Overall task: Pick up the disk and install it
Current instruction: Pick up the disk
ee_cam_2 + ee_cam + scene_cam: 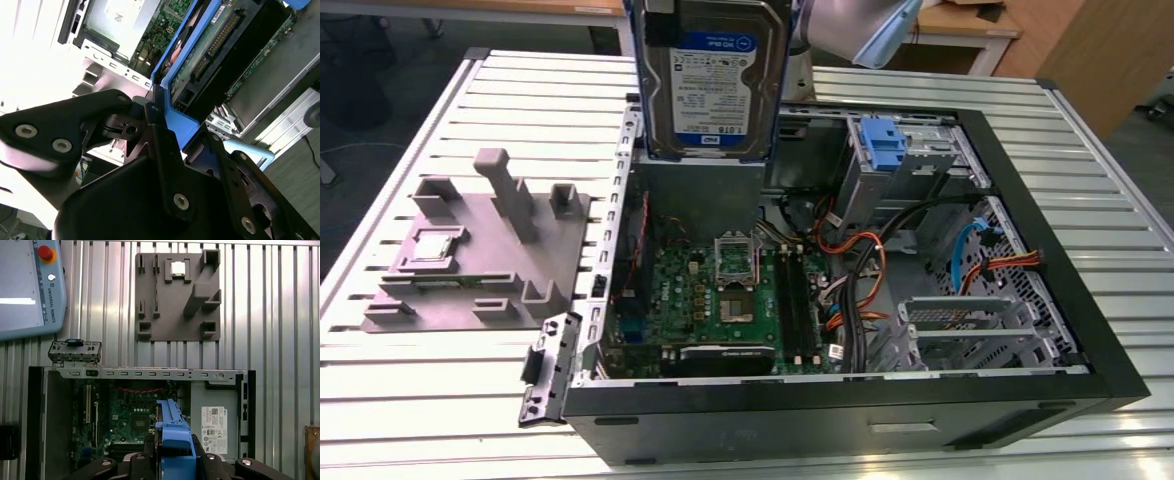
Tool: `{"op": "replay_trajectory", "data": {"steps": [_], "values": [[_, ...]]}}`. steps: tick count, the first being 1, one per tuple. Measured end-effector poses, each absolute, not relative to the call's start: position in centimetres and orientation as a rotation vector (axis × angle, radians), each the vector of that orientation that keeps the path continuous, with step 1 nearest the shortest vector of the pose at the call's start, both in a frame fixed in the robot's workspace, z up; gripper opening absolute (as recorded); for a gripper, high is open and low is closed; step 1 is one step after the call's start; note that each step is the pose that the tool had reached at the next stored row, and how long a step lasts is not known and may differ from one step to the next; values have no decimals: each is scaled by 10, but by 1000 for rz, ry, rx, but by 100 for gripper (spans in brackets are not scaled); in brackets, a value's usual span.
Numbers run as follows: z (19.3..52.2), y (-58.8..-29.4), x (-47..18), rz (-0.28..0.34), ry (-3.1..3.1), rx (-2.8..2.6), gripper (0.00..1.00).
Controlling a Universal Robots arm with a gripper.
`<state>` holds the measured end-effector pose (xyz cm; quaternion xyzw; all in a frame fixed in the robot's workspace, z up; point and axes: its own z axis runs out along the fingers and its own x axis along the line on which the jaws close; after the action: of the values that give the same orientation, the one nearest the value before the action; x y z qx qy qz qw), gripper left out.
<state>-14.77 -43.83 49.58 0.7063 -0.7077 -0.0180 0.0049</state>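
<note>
Exterior view: disk (714, 75) over open computer case (854, 405), grey fixture plate (467, 255) beside; gripper (182, 125) clamps disk.

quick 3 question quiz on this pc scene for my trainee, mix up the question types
1. Multiple choice: the end effector grips the disk by its A) white label B) blue carrier C) cable.
2. True or false: the disk is already installed in the computer case.
3. Fill in: the grey fixture plate lies on the exterior view's ____ of the case.
Key: 1 B; 2 false; 3 left.
</note>
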Motion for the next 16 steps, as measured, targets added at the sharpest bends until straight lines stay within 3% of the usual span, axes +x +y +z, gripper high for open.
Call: {"op": "replay_trajectory", "data": {"steps": [16], "values": [[493,-450,-128,-56,-2217,2212,37]]}}
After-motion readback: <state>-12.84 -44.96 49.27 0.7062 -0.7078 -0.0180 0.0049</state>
